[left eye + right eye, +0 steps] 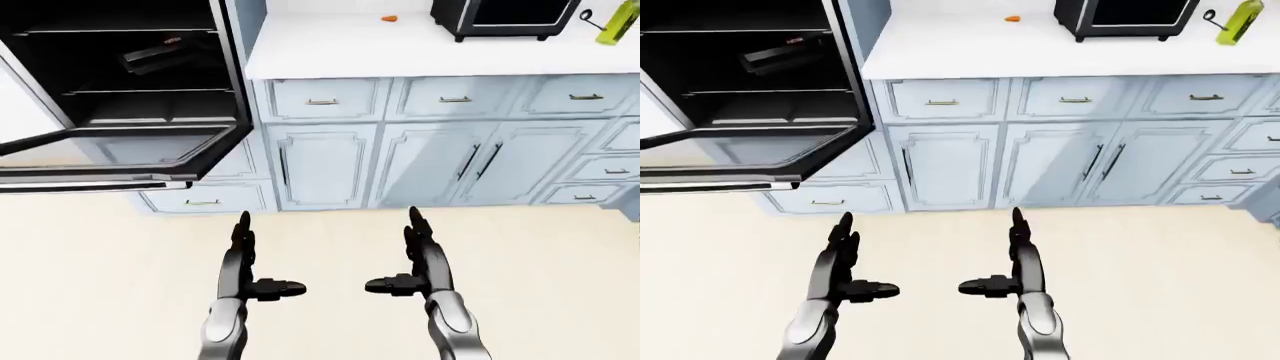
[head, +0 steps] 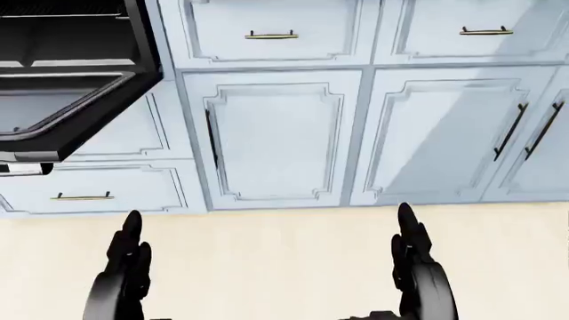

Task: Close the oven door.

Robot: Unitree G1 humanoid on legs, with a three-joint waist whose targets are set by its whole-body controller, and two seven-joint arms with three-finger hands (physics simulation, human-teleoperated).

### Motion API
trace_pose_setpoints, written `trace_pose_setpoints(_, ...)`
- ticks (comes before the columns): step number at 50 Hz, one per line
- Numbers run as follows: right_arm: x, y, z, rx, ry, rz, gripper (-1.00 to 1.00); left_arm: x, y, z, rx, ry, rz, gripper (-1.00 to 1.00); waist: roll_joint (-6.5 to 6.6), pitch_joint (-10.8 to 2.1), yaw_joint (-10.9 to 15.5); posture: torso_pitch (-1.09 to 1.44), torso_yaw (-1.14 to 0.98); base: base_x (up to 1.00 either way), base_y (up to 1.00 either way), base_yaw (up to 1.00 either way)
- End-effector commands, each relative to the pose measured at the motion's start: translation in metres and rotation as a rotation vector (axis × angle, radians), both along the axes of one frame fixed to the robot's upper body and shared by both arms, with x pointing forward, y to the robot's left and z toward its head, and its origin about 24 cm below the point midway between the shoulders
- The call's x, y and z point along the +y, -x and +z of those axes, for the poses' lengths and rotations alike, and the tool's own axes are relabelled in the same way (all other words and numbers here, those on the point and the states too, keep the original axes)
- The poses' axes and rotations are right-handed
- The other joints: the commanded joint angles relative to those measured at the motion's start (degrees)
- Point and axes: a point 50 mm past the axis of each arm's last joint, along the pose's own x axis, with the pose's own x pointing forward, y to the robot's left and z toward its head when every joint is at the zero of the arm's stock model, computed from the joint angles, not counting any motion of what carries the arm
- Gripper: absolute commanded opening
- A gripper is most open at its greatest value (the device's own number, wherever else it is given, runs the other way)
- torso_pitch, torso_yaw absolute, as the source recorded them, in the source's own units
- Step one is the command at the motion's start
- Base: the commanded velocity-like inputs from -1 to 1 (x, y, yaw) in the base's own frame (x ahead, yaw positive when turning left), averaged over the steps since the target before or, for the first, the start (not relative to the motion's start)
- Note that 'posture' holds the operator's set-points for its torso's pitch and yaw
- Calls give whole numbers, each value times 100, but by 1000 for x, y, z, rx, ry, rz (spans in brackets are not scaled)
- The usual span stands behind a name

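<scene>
Hanging open at upper left, oven door [image 1: 110, 157], left robot hand [image 1: 245, 262] and right robot hand [image 1: 420, 262] fingers spread, empty, above floor [image 1: 100, 285]

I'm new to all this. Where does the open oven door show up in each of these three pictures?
Left-eye view: the oven door hangs open at the left edge, about halfway up.
Right-eye view: the same door, also left, halfway up.
Head view: only its corner shows, upper left.
Shared landmark: the tall cabinet door just right of the oven, with a dark vertical handle, appears in all three views.
</scene>
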Motion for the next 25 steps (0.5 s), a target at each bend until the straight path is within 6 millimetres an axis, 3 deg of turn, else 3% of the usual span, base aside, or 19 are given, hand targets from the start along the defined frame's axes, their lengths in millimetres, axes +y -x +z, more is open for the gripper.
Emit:
trace_pose_setpoints(1,-1,-10,37,-195,42,25,100,8,-12,37,-182,11,-32,100,-45,-5,-12,0,0,0,0,0)
trace_pose_setpoints(3,-2,-10,37,-193,42,25,100,9,-12,35,-166,8,-34,100,-2,-357,44,0,0,0,0,0)
trace_pose_setpoints(4,-2,-10,37,-192,41,25,100,9,-12,34,-165,8,-34,100,-2,-297,46,0,0,0,0,0)
trace_pose_setpoints(5,-2,-10,36,-191,44,27,100,8,-12,35,-165,9,-38,100,-29,-87,39,0,0,0,0,0)
trace_pose_setpoints(7,-1,-10,36,-189,47,30,100,7,-12,34,-162,11,-45,100,-34,-394,40,0,0,0,0,0)
trace_pose_setpoints(8,-1,-10,36,-189,47,30,100,8,-12,34,-160,13,-46,100,-33,-426,45,0,0,0,0,0)
trace_pose_setpoints(13,-6,-11,38,-202,56,25,100,12,-12,40,-188,35,-43,100,-23,-452,49,0,0,0,0,0)
trace_pose_setpoints(16,-26,-16,34,-219,110,-17,100,36,-17,42,-224,13,26,100,-20,-462,43,0,0,0,0,0)
trace_pose_setpoints(21,-53,-22,11,-211,158,-70,100,73,-15,23,-278,15,79,100,-9,-503,34,0,0,0,0,0)
trace_pose_setpoints(22,-59,-24,2,-226,230,-84,100,84,-15,16,-305,-26,121,100,-4,-505,33,0,0,0,0,0)
trace_pose_setpoints(25,-73,-19,-21,-179,195,-61,100,96,-8,-16,-218,-16,118,100,5,-516,26,0,0,0,0,0)
